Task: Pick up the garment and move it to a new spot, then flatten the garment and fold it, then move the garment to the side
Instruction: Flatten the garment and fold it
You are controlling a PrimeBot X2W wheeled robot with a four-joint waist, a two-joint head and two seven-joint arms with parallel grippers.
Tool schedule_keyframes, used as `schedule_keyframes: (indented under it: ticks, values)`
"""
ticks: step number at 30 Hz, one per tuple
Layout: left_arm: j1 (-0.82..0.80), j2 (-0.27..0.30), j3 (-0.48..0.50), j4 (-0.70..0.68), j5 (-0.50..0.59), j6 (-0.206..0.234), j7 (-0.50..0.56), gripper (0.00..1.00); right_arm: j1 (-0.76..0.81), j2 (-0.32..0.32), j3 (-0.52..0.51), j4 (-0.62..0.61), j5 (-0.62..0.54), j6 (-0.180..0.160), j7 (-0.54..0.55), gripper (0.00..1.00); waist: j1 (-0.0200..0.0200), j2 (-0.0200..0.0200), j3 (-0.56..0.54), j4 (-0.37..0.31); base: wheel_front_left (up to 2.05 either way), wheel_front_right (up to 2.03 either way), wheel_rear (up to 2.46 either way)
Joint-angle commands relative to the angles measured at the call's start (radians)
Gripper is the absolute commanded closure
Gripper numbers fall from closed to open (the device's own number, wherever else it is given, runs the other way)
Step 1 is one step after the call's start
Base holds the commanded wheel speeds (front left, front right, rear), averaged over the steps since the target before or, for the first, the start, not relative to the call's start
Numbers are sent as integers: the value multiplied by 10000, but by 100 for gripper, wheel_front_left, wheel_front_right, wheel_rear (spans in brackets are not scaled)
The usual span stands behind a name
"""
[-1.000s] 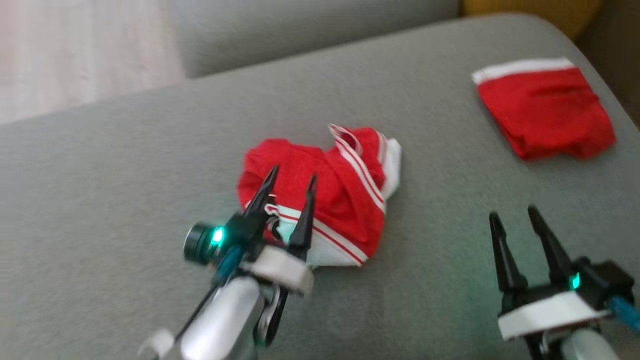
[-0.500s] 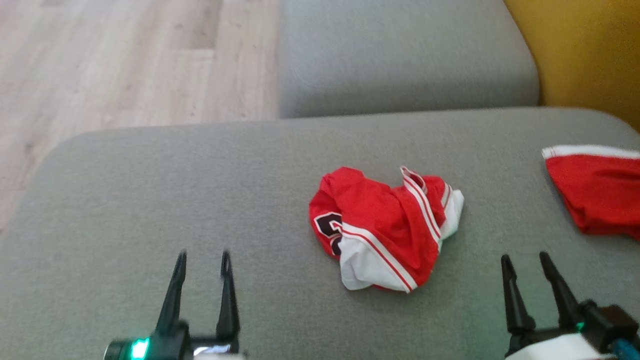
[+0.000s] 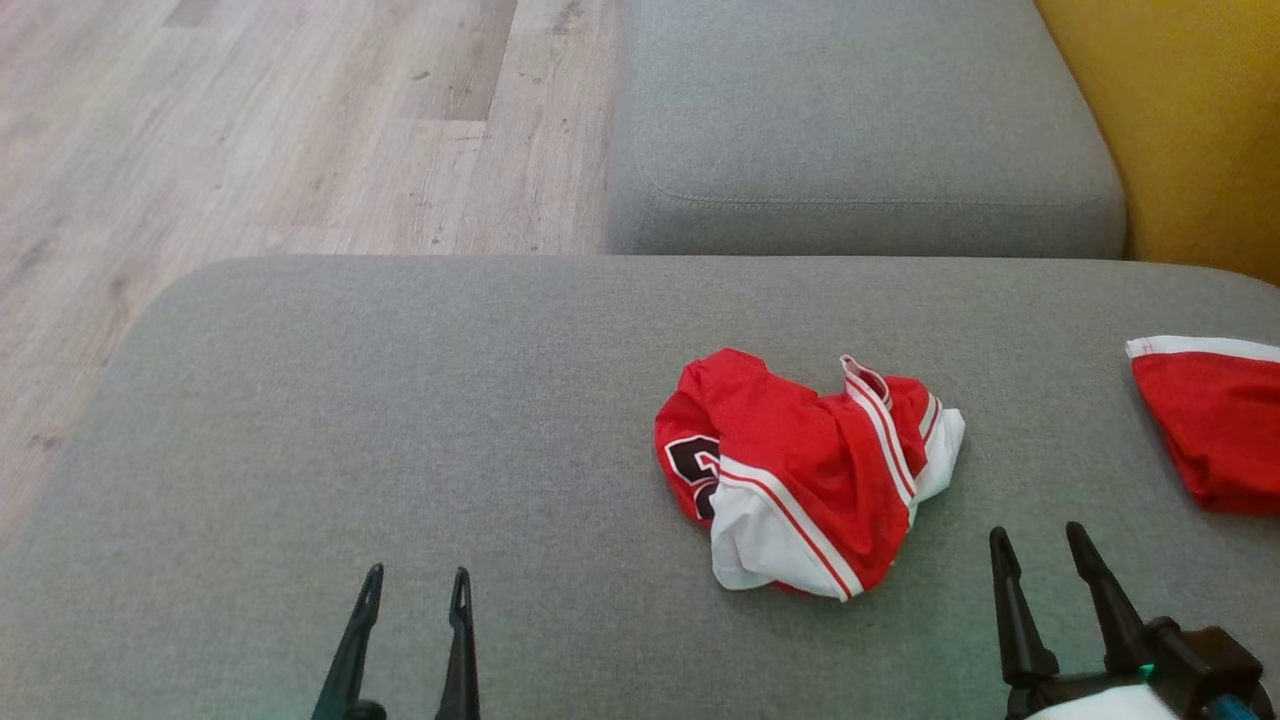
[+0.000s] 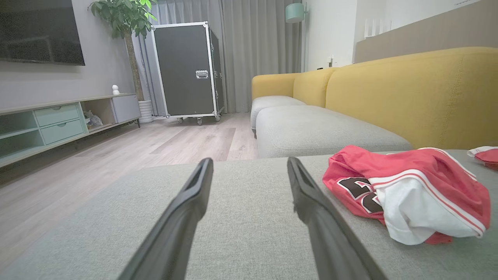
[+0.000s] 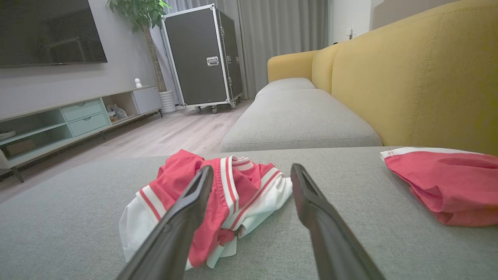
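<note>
The garment lies crumpled on the grey cushion, right of its middle and nearer the far edge than the near one; a white panel faces the near edge and a striped band stands up in a fold toward the far side. A second red piece, folded, sits at the cushion's right edge, well apart from the heap. The left tool hovers at the near edge with its fingers spread and nothing between them, well to the left of the garment; the right tool is likewise open and empty, near the garment's right side.

The step in hand appears to be the first grasp for the move. The right tool is the closer one and should probably lead; it would do well to come down on a raised ridge such as the striped band, not on the flat white panel, since cloth pressed flat into soft upholstery tends to slip the fingers. A pinch through one or two layers should be enough; biting the whole heap risks lifting it as a knot that is harder to spread. The bare stretch toward the cushion's left edge looks the safer new spot; the right side risks tangling with the folded piece.
</note>
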Motion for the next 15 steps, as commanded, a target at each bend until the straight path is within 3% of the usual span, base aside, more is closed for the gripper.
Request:
schedule_keyframes:
  ticks: [1,15]
  values:
    - [-412,-126,343,-348,123,-32,-81,0,-310,-69,167,-365,-106,-7,-40,0,0,-1,26,5,0,0,0]
    - [-473,-222,531,-377,285,-129,-81,0,-323,-37,190,-354,-109,-7,-40,0,0,-1,-21,-108,0,0,0]
